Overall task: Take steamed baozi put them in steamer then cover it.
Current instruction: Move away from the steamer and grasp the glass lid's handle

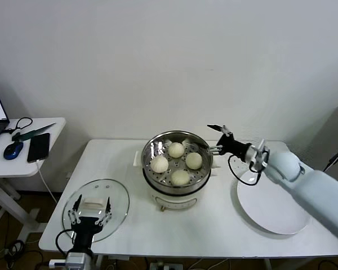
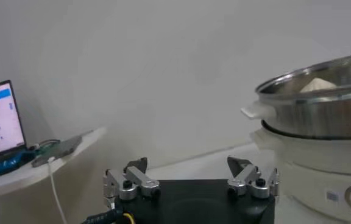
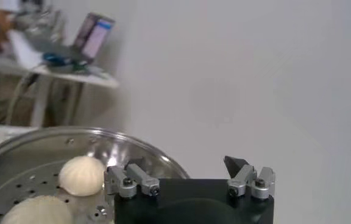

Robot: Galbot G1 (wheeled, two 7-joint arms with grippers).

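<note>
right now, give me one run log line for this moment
buns: four in steamer | lid: on table, off | left gripper: open over lid | right gripper: open, empty, beside steamer rim | plate: bare

Pale-blue arms with black, silver-jointed grippers

The right arm (image 1: 304, 183) was smooth, rounded and pale blue-white, with a black cable looped near its wrist. Each gripper, left gripper (image 2: 189, 175) and right gripper (image 3: 187, 171), had a black body, 2 dark fingertips, and silver linkages fixed with dark screws.
</note>
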